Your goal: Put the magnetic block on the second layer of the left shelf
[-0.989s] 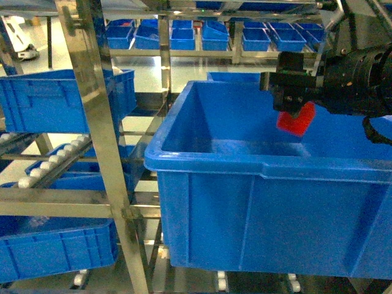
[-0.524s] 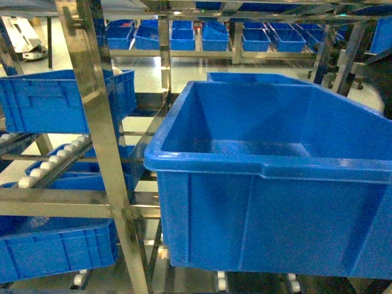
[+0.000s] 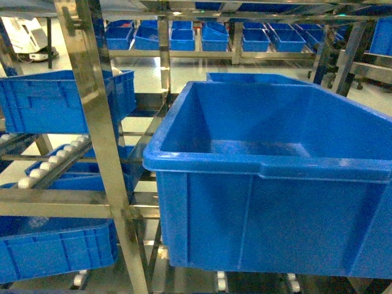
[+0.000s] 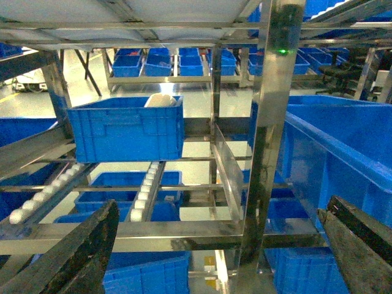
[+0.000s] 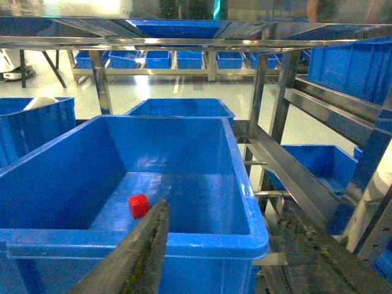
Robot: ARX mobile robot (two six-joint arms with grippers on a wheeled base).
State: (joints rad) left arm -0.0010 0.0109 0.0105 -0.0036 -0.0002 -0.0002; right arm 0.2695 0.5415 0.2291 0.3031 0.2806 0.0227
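In the head view, a steel rack post [image 3: 98, 147] ran down the left side, with a blue bin [image 3: 58, 101] on roller rails behind it at upper left. A large blue tub [image 3: 269, 208] filled the centre and right; no arm showed in this view.

In the left wrist view, the left gripper [image 4: 217, 251] sat at the bottom edge, its two dark fingers [image 4: 73, 257] spread wide at lower left and lower right, with nothing between them. A small bin [image 4: 125, 131] holding something white sat left of centre.

In the right wrist view, the red block [image 5: 139, 206] lay on the tub floor, left of centre. The right gripper [image 5: 226, 257] showed at the bottom, fingers [image 5: 144, 254] apart and empty, the left one just below the block.
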